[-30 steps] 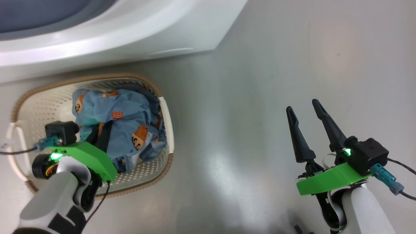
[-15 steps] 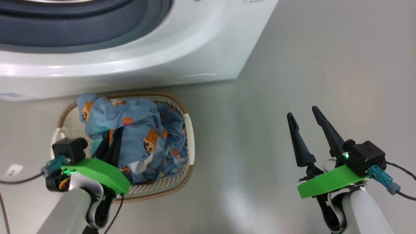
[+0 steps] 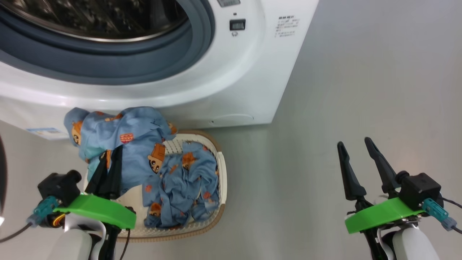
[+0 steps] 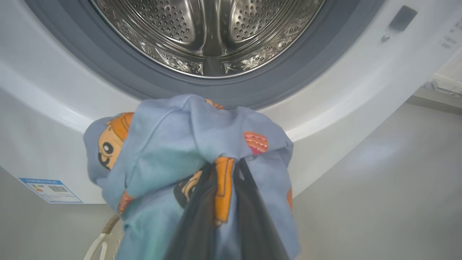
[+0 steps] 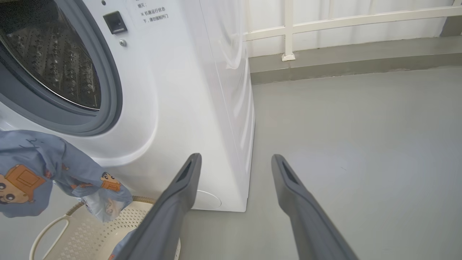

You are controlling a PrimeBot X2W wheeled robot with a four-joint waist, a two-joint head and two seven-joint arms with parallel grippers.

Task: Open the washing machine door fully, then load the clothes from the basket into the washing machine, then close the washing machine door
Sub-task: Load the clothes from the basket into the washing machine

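The washing machine [image 3: 234, 72] stands with its mouth open, showing the steel drum [image 4: 205, 29] and the blue-grey gasket [image 3: 144, 68]. A dark curved sliver [image 3: 2, 173] at the left edge looks like the washing machine door's rim. My left gripper [image 3: 110, 159] is shut on a light blue garment of the clothes [image 3: 122, 133], holding it up above the basket [image 3: 222, 173], just below the gasket [image 4: 252, 94]. The left wrist view shows the cloth [image 4: 180, 144] draped over the fingers [image 4: 202, 216]. More clothes [image 3: 184, 184] lie in the basket. My right gripper [image 3: 353, 142] hovers open over the floor.
A blue label sticker [image 3: 47, 133] and a round filter cap [image 3: 231, 118] mark the machine's lower front. Grey floor [image 3: 343, 90] lies free to the right. Behind the machine, a white railing [image 5: 325, 18] stands on a low kerb [image 5: 343, 61].
The head camera has tilted up, bringing the drum into view. My left gripper has lifted the garment out of the basket towards the machine's mouth. The right gripper has stayed open and risen a little.
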